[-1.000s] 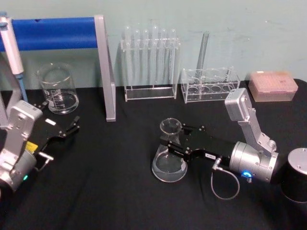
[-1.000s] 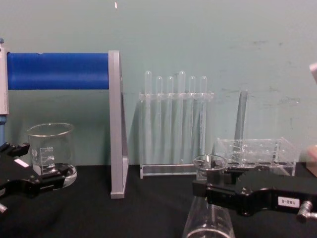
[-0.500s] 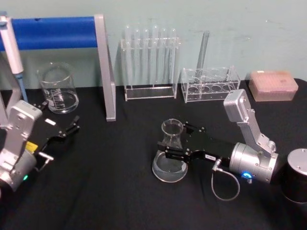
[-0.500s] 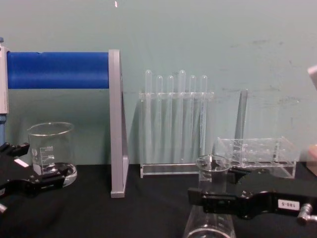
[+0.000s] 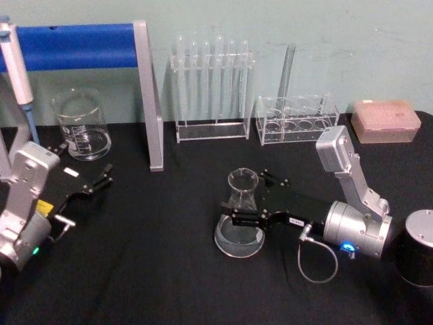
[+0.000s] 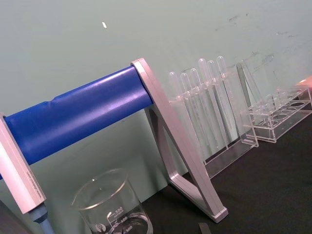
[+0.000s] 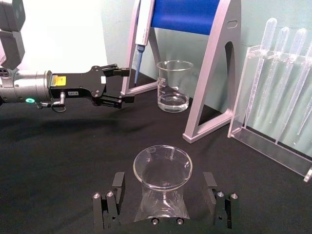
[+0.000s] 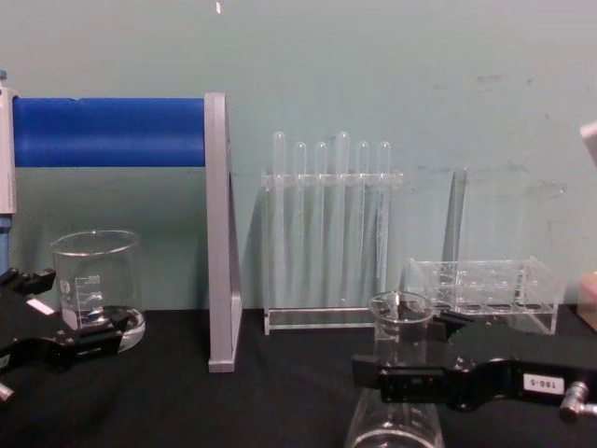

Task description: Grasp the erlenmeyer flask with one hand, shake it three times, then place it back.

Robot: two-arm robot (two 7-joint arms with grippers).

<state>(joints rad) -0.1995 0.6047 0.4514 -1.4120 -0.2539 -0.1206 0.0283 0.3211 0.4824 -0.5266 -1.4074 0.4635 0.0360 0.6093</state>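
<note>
Right gripper [image 5: 245, 202] jaws spread, straddling erlenmeyer flask [image 5: 239, 220] neck without contact; flask upright mid-table [image 5: 155, 264], open cloth around.

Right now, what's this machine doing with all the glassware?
The right claw has its two black fingers spread on either side of the neck of the clear glass conical flask, which stands upright on the black table. The fingers stand apart from the glass, so it isn't gripped. The left claw waits open near the squat glass beaker.
</note>
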